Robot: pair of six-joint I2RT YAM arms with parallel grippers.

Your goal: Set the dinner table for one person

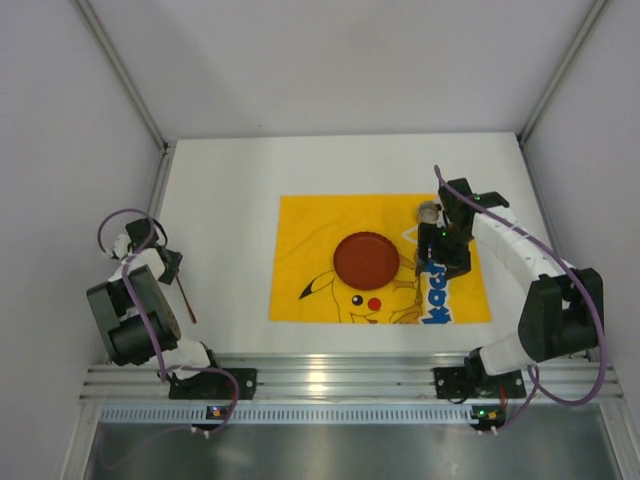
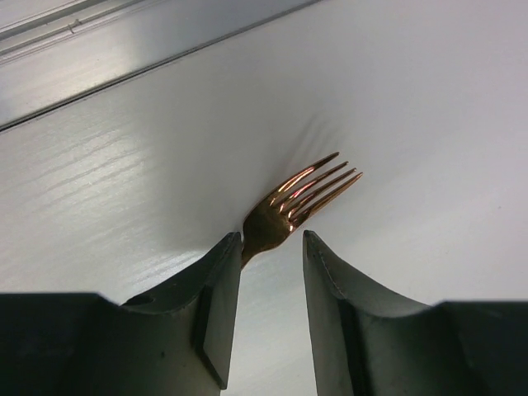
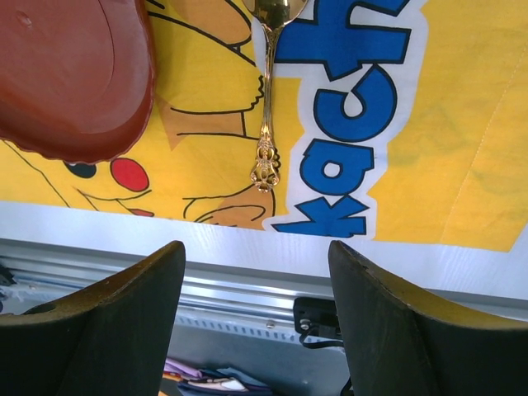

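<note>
Pale walls (image 1: 60,100) are closing in on three sides of the plain white tabletop (image 1: 220,190), which is filling the booth floor, its silver rail (image 1: 330,378) running along the 6 o'clock edge. We are seeing a yellow cartoon-printed mat (image 1: 310,225) lying on the tabletop, slightly toward 3 o'clock of centre, with a red-brown plate (image 1: 365,260) sitting near its middle. At 3 o'clock of the plate, a gold spoon (image 3: 266,99) is lying on the mat, apart from the plate, its ornate handle end pointing toward the rail. Above it the right tool (image 3: 256,247) is hovering with its fingers (image 3: 124,313) spread wide, holding nothing. Over bare tabletop at 9 o'clock, well apart from the mat, the left tool (image 2: 272,243) is open over a copper-coloured fork (image 2: 293,202). We are watching its tines sticking out past the tool and casting a shadow on the white surface.
</note>
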